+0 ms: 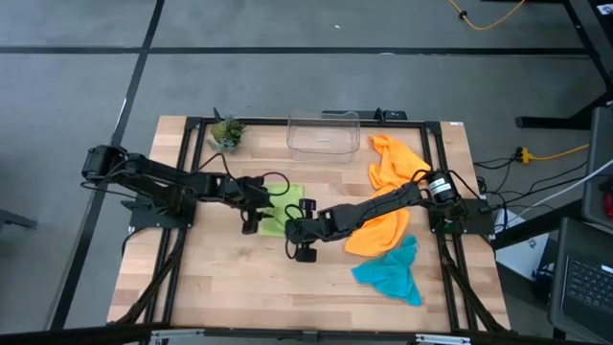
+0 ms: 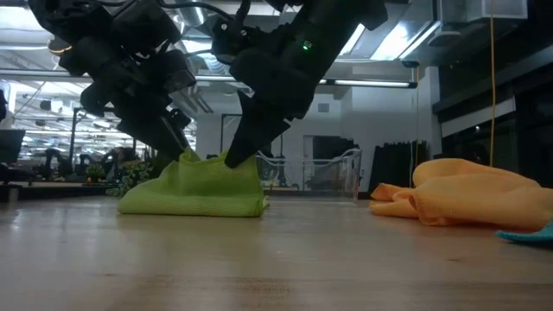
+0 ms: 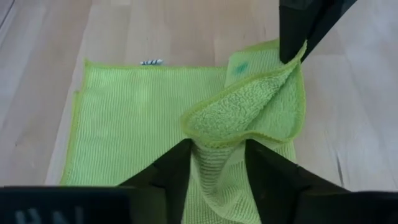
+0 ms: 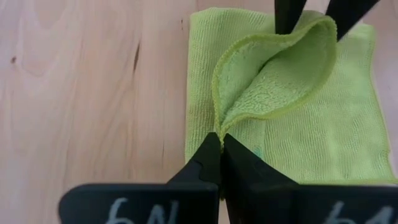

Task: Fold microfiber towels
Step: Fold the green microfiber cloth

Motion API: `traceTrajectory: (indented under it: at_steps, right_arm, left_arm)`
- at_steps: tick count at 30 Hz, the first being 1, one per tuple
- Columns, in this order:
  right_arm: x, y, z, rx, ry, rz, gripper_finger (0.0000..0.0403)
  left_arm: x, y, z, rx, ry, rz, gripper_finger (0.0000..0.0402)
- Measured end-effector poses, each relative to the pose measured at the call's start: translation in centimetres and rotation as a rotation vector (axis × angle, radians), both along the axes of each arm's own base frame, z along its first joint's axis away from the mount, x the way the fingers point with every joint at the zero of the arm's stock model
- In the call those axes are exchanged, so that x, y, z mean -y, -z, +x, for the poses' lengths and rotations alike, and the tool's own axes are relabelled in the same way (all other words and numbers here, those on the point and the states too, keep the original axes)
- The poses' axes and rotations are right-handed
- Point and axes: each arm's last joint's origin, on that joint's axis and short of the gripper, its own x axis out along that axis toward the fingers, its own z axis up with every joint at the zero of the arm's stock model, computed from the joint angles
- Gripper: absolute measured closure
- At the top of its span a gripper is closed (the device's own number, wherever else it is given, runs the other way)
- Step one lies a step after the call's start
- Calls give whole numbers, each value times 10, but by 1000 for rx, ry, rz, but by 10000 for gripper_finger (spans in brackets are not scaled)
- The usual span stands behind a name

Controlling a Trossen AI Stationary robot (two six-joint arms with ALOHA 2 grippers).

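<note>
Lime towel (image 4: 280,81) pinched between pincers (image 4: 221,140).

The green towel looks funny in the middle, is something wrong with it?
Nothing is broken. The green towel lies flat except for one edge, pinched up into a curled ridge between the right gripper and left gripper. The orange towels and teal towel lie crumpled, not yet folded.

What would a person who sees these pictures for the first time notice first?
Both tools meet at the lime green towel in the table's middle: the right tool is shut on one end of its lifted edge, the left tool straddles the other end. To the right lie two orange towels and a teal towel, unfolded.
</note>
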Motion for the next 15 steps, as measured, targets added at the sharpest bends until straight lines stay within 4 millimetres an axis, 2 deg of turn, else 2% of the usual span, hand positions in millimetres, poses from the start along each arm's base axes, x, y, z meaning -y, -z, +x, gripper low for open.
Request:
traceTrajectory:
  at_steps: [7,15]
  right_arm:
    - [3,-1,0,17,63,-81,400]
    - [8,-2,-9,-33,161,-167,400]
  left_arm:
    - [2,-2,-2,-3,-48,-46,386]
    - [15,-20,-14,47,-120,-45,400]
